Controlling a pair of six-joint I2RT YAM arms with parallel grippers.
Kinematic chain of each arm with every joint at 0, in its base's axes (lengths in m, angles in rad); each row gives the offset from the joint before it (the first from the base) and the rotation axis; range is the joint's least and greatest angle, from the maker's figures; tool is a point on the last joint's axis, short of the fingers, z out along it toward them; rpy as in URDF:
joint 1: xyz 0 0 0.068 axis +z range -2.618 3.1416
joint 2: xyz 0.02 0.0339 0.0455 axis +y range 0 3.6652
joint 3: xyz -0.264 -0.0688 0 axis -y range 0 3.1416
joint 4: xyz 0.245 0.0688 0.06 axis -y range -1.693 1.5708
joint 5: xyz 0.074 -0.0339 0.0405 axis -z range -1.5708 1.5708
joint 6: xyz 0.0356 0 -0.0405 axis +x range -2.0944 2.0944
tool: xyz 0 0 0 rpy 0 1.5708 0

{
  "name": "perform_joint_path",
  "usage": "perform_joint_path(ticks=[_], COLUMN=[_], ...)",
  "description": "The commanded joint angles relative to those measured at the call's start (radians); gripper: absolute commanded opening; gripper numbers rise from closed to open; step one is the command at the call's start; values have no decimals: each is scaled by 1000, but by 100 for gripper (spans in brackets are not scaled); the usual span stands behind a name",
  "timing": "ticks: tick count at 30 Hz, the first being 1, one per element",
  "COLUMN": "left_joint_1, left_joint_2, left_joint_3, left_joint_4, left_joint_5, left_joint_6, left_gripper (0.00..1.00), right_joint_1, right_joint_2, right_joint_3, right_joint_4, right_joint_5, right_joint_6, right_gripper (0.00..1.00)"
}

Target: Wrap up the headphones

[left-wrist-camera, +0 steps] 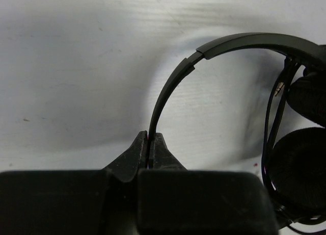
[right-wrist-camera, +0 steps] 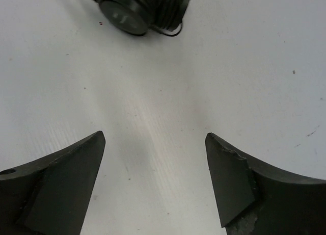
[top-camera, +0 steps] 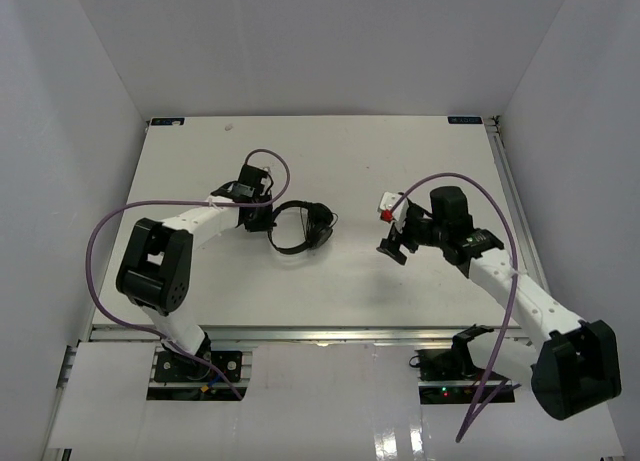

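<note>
The black headphones (top-camera: 300, 227) lie on the white table near its middle. In the left wrist view the thin headband (left-wrist-camera: 173, 82) arches up and right to the two padded earcups (left-wrist-camera: 300, 163), with the thin cord (left-wrist-camera: 271, 118) looped beside them. My left gripper (left-wrist-camera: 151, 138) is shut on the headband's middle; it shows in the top view (top-camera: 262, 219) at the headphones' left side. My right gripper (right-wrist-camera: 155, 138) is open and empty over bare table, well right of the headphones (right-wrist-camera: 137, 10); it shows in the top view (top-camera: 394, 249).
Purple robot cables (top-camera: 110, 231) loop from each arm. White walls enclose the table (top-camera: 420, 161) on three sides. A metal rail runs along the near edge (top-camera: 320, 333).
</note>
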Motion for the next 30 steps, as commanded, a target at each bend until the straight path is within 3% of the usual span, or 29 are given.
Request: perform_joint_path(ticks=[1, 3, 6, 10, 18, 24, 30], left_joint_1=[11, 11, 11, 11, 11, 11, 11], left_joint_2=[18, 19, -5, -77, -397, -808, -1162], left_joint_3=[62, 59, 39, 13, -92, -288, -368], left_joint_4=[19, 22, 30, 30, 17, 30, 24], left_joint_5=[-105, -109, -96, -42, 54, 200, 301], left_joint_6=[-72, -74, -77, -77, -52, -40, -25], left_gripper=[9, 22, 53, 73, 88, 89, 95], right_joint_1=[-36, -44, -50, -60, -92, -145, -201], right_joint_2=[-178, -249, -323, -365, -406, -421, -481], right_joint_3=[-116, -160, -189, -157, -106, -55, -86], right_joint_4=[-9, -11, -21, -67, -109, -166, -155], right_joint_5=[-81, -78, -10, 84, 303, 401, 464], right_joint_6=[62, 71, 124, 200, 388, 512, 569], right_gripper=[92, 98, 90, 90, 90, 90, 90])
